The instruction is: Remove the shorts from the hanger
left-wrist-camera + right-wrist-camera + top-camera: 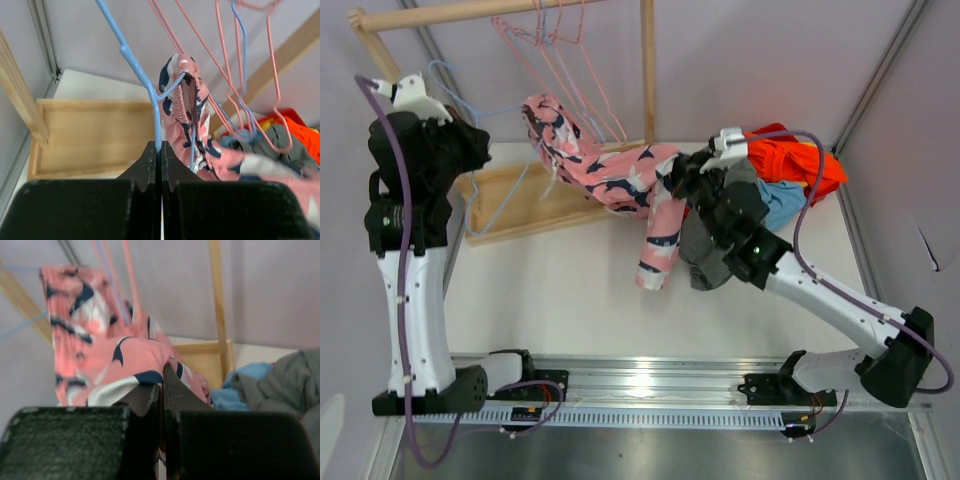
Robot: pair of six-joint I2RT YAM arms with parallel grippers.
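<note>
Pink fabric with navy and white markings identifies the shorts [610, 170], which hang stretched between the two tools above the white table [570, 300].

**Left gripper** [160, 147]: jaws pressed together, pinching a shoulder wire of the blue hanger [135, 65]. The wire rises from the fingertips and bends up and to the left. One arm of the hanger passes through the gathered waistband of the shorts, so the garment is not yet off the hanger.

**Right gripper** [161, 385]: jaws pressed together, pinching a fold of the shorts near a navy and white edge. One leg of the shorts hangs down below the grip, towards the table.

**Left arm:** stands nearly upright from its base at the near left. The wrist is folded over at the top, beside the wooden rail [470, 12], and points right.

**Right arm:** reaches from its base at the near right, high above the table and diagonally toward the far left. The wrist sits over a grey garment [705, 250], near orange clothing [790, 160].

Pink hangers [570, 70] hang on the rail behind the shorts, above the wooden base [530, 205].
</note>
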